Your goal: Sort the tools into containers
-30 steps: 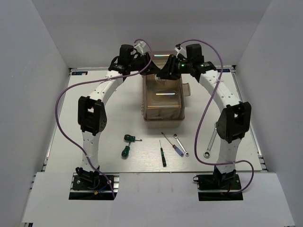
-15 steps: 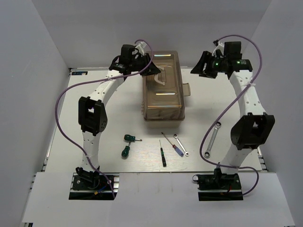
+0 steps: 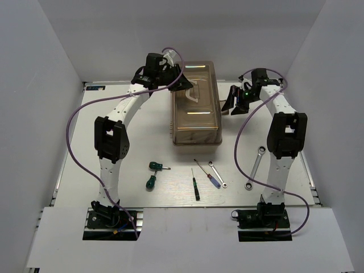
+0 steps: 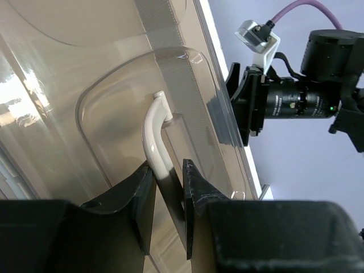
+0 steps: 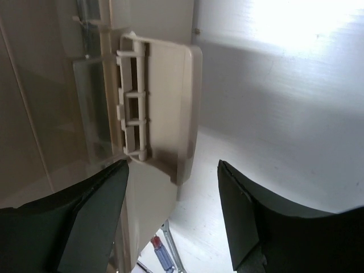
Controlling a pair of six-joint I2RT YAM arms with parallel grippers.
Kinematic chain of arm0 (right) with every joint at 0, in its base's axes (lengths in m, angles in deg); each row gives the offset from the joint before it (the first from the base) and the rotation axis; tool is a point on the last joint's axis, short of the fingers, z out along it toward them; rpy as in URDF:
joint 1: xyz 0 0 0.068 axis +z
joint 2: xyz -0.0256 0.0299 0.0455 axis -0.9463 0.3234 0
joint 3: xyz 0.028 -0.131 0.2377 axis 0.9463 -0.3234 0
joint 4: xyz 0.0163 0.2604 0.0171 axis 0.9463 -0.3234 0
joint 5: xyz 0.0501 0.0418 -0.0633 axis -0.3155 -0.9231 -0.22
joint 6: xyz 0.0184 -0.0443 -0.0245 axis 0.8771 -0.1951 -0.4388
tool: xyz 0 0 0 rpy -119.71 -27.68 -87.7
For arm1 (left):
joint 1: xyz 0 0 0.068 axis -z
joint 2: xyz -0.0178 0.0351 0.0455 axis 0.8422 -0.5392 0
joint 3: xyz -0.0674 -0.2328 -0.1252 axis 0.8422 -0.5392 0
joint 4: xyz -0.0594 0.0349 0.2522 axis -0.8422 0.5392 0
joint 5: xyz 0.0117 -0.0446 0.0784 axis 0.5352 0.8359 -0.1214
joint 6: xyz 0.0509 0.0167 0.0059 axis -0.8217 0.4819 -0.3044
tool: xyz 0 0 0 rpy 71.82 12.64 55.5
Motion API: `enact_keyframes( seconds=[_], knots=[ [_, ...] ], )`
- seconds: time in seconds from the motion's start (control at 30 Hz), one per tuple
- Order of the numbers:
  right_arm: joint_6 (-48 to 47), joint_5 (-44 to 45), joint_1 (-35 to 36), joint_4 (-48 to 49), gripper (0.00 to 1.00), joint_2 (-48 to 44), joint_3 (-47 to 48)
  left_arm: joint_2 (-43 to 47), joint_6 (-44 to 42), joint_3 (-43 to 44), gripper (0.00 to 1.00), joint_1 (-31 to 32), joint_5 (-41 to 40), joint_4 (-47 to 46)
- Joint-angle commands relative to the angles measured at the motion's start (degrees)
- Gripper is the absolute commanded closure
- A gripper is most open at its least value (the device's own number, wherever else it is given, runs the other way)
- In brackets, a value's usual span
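Handle (image 4: 152,128) pinched by left tool (image 4: 168,170) — right tool (image 5: 172,166) spread beside latch (image 5: 165,96).

Lidded toolbox (image 3: 196,114); loose tools (image 3: 214,181) (apparently six)

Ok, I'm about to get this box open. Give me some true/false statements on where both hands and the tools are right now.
1. The left hand is shut on the toolbox's pale curved handle. True.
2. The right hand is clamped on the beige plastic side latch. False: it is open, with the latch ahead between its fingers.
3. All six small hand tools lie on the white table, outside the toolbox. True.
4. The translucent brown lid is swung open. False: it lies shut.
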Motion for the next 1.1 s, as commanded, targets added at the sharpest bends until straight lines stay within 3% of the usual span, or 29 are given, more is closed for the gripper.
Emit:
enact_keyframes(
  seconds=[0.0, 0.1, 0.13, 0.2, 0.23, 0.27, 0.43, 0.63, 0.8, 1.07],
  knots=[
    [-1.4, -4.2, -0.5, 0.6, 0.35, 1.5, 3.4, -0.8, -3.3, 0.8, 1.0, 1.4, 0.2, 4.7],
    [-0.3, -9.1, -0.7, 1.2, 0.48, 4.2, 3.8, -0.3, -3.3, 1.3, 1.0, 1.4, 0.2, 4.7],
    [-0.1, -9.9, -0.6, 2.0, 0.62, 5.0, 3.8, -0.3, -2.8, 1.3, 1.0, 1.4, 0.2, 4.7],
    [0.7, -12.8, -0.8, 3.1, 0.78, 5.4, 2.9, -0.3, -2.7, 1.9, 1.0, 1.4, 0.2, 4.7],
    [0.8, -13.6, -1.0, 4.2, 0.94, 5.4, 2.7, -0.3, -2.1, 1.9, 1.0, 1.4, 0.2, 4.7],
    [1.4, -14.8, -1.5, 4.5, 1.0, 5.4, 2.5, -0.3, -2.1, 2.6, 1.0, 1.4, 0.2, 4.7],
    [1.5, -11.2, -2.7, 7.6, 1.0, 2.8, 2.7, 4.4, 0.1, 2.1, 1.0, -1.1, -1.0, 2.6],
    [2.0, -8.0, -7.1, 10.2, 1.0, 2.8, 4.5, 10.5, -2.5, 5.3, 1.0, -4.3, -8.9, 11.2],
    [1.8, -7.1, -8.5, 10.9, 1.0, 2.4, 3.5, 17.4, -4.7, -2.8, 1.0, -6.5, -16.9, 14.4],
    [2.0, -7.4, -9.8, 11.7, 1.0, 2.2, 2.8, 24.3, -5.8, -12.3, 1.0, -10.2, -22.7, 16.0]
  ],
)
